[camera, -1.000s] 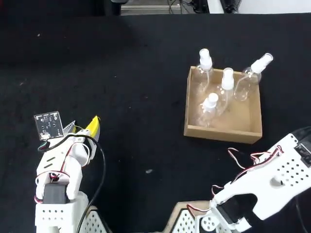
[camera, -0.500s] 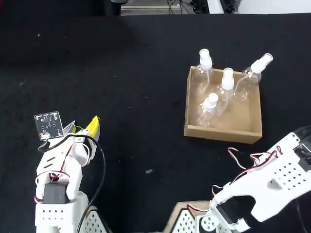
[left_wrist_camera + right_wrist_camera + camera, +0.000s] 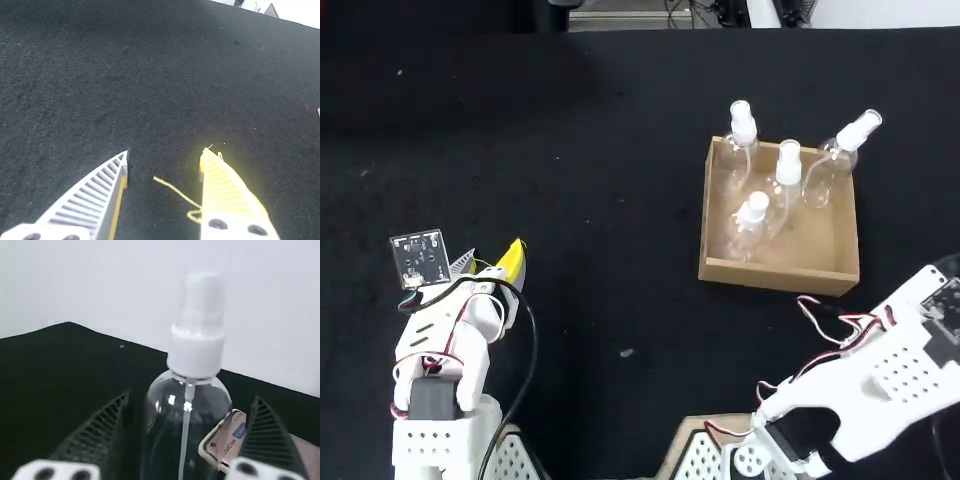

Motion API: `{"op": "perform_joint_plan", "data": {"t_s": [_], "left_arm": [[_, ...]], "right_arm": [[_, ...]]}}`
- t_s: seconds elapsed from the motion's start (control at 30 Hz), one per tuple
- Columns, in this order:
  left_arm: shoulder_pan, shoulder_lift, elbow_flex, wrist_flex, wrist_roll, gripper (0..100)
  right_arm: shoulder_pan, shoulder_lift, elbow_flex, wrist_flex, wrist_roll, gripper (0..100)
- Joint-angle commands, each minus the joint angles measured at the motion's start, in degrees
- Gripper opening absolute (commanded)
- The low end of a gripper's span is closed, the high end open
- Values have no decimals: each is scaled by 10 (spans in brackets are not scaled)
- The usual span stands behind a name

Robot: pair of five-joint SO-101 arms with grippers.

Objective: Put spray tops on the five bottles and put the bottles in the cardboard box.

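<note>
A black-covered table [image 3: 570, 140] lies under both arms, with a white wall [image 3: 75, 280] behind it in the right wrist view. There the right gripper [image 3: 191, 396] stands spread around an upright bottle [image 3: 190, 435] wearing its spray top [image 3: 196, 340], its fingers clear of the bottle's sides. The left gripper [image 3: 165, 151] is splayed over bare table. From above, the cardboard box [image 3: 779, 272] holds four capped bottles [image 3: 752, 225], well apart from both arms. The right arm [image 3: 890, 380] has risen slightly since half a second ago. The box and the left arm [image 3: 450, 340] are unchanged.

Black, matte worktop [image 3: 570, 120], finely grained. Beyond far edge of worktop, dark cables [image 3: 690, 12] on a pale surface. Behind worktop, plain white wall [image 3: 75, 280], evenly lit.
</note>
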Motion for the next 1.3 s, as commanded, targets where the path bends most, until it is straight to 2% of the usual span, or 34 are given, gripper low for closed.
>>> {"op": "perform_joint_plan", "data": {"t_s": [0.0,0.23,0.57,1.27], "left_arm": [[2,-7,-7,-17,1,213],[2,-7,-7,-17,1,213],[2,-7,-7,-17,1,213],[2,-7,-7,-17,1,213]], "right_arm": [[-13,-54,-8,3,3,306],[-13,-65,-6,4,6,305],[-11,-65,-36,92,6,304],[-12,-87,-28,63,6,304]]}}
